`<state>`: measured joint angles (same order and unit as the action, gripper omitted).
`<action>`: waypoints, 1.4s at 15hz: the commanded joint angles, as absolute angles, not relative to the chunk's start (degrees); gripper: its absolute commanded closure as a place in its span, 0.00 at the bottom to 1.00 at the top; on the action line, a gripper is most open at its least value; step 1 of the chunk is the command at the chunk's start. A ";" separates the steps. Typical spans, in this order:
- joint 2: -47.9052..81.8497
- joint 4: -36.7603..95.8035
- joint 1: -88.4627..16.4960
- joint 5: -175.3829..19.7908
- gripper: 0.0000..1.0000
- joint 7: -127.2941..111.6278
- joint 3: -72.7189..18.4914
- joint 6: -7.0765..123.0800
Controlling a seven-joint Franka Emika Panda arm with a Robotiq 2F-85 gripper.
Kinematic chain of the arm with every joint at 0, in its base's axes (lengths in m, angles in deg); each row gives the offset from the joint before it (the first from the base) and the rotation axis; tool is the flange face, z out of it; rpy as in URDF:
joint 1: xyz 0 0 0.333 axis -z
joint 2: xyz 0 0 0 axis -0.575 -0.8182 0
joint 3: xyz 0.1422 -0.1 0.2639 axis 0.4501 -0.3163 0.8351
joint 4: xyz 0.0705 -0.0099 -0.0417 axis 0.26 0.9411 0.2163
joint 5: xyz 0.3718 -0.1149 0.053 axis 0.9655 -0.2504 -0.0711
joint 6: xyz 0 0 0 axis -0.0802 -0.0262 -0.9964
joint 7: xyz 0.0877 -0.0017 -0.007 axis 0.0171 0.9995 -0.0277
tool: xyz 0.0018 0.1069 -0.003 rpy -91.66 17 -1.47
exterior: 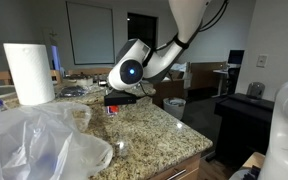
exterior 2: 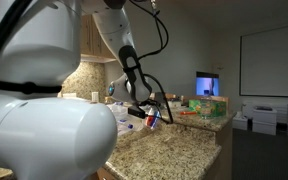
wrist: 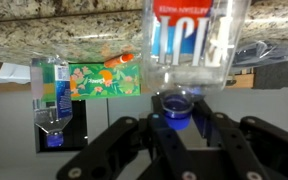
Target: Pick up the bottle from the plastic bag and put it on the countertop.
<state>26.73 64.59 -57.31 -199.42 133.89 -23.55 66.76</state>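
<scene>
The bottle [wrist: 196, 40] is clear with a red and blue label and a blue cap. In the wrist view, which stands upside down, my gripper [wrist: 182, 118] is shut on its cap end and its base points at the granite countertop [wrist: 44, 30]. In both exterior views my gripper [exterior: 119, 97] [exterior 2: 142, 104] hangs low over the countertop [exterior: 154, 125] [exterior 2: 174, 150], with the bottle [exterior: 112, 108] [exterior 2: 152, 118] under it. I cannot tell whether the base touches the stone. The crinkled plastic bag [exterior: 34, 140] lies in the foreground, apart from my gripper.
A paper towel roll [exterior: 29, 72] stands behind the bag. A second clear bottle with a blue cap [wrist: 54, 120] and a green carton [wrist: 99, 78] stand on the counter nearby. A bin [exterior: 174, 105] stands on the floor beyond the counter's edge.
</scene>
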 commanded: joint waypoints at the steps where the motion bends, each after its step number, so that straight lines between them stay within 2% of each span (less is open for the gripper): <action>1: 24.79 64.68 -51.73 -202.60 0.90 135.72 -17.23 63.52; 6: 24.46 65.34 -48.66 -207.31 0.90 136.18 -13.60 56.94; 18: 20.54 64.71 -47.83 -206.78 0.90 136.81 -10.15 52.43; 21: 20.19 63.36 -44.13 -208.26 0.90 136.79 -5.47 48.32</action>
